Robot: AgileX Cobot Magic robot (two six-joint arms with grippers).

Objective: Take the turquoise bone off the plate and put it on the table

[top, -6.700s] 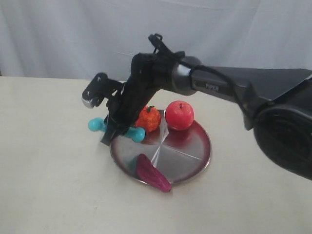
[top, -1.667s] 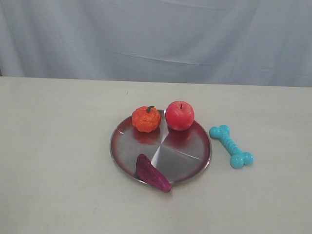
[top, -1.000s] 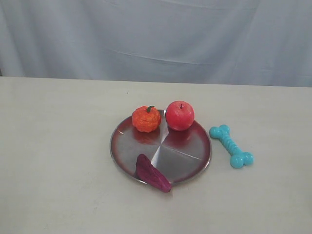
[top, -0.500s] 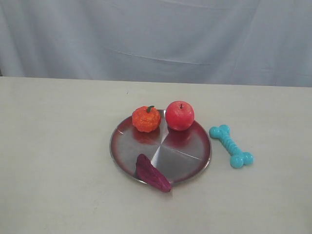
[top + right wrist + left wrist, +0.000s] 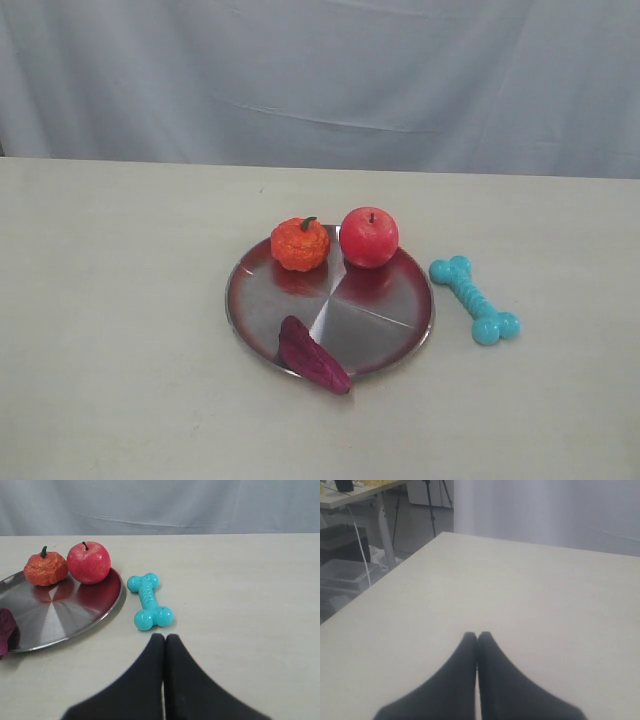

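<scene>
The turquoise bone (image 5: 474,300) lies flat on the beige table (image 5: 120,330), just right of the silver plate (image 5: 350,325) and clear of its rim. The right wrist view shows the same bone (image 5: 148,607) beside the plate (image 5: 60,615), a short way beyond my right gripper (image 5: 164,637), which is shut with nothing in it. My left gripper (image 5: 477,635) is shut and empty over bare table (image 5: 545,595), far from the plate. Neither arm appears in the exterior view.
On the plate stand a red apple (image 5: 368,237) and a small orange pumpkin (image 5: 300,244), and a dark purple leaf-shaped piece (image 5: 310,356) lies over its front rim. A pale curtain (image 5: 320,70) hangs behind. The table's left edge (image 5: 380,580) drops to the floor.
Early on the right arm held the bone at the plate's left rim. The bone has since lain on the table right of the plate, with the arm gone; nothing moved in the last second.
</scene>
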